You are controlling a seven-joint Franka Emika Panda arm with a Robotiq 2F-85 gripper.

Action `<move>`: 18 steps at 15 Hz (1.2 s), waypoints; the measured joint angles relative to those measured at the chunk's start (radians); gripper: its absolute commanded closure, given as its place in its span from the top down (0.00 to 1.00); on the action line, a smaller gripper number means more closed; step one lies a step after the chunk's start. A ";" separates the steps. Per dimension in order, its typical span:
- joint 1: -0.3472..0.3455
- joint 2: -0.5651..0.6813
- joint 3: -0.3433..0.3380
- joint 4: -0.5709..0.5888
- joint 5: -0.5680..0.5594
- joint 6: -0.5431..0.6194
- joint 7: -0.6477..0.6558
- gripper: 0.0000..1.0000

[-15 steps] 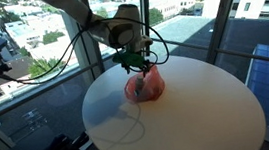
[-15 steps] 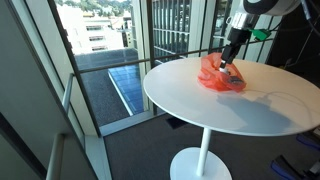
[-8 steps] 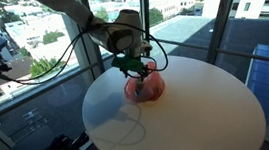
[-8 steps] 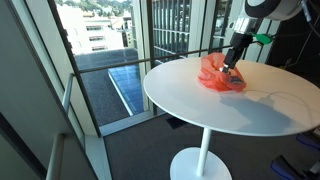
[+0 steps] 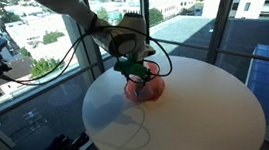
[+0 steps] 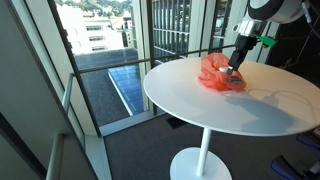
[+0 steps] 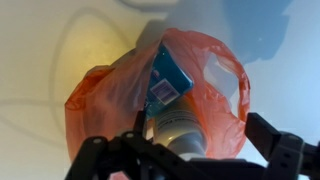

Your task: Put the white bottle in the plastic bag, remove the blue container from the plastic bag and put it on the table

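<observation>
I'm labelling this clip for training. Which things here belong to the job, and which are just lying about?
Job: plastic bag, white bottle and blue container inside it, claw, table.
Lying about: nothing else on the table.

The plastic bag (image 7: 110, 100) is thin and orange-red. It lies crumpled on the white desk (image 7: 40, 50) with its mouth open. One handle makes a loop on the desk at the side. In both exterior views the bag is a small red heap (image 5: 144, 90) (image 6: 218, 76) on the round desk.

The blue container (image 7: 168, 80) is inside the bag. It is tilted and has a pale label on it. The white bottle (image 7: 185, 130) is in the bag too, right beside the blue container. It looks round and a bit grey in the shade.
</observation>
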State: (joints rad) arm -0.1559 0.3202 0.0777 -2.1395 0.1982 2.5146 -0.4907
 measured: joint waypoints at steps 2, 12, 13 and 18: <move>-0.006 0.003 0.000 -0.005 0.022 0.000 -0.025 1.00; -0.039 0.024 0.003 -0.025 0.135 0.000 -0.128 1.00; -0.042 0.025 0.003 -0.028 0.135 0.000 -0.128 1.00; -0.047 0.026 -0.005 -0.036 0.135 0.001 -0.124 1.00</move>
State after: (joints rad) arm -0.2029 0.3464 0.0727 -2.1759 0.3330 2.5156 -0.6149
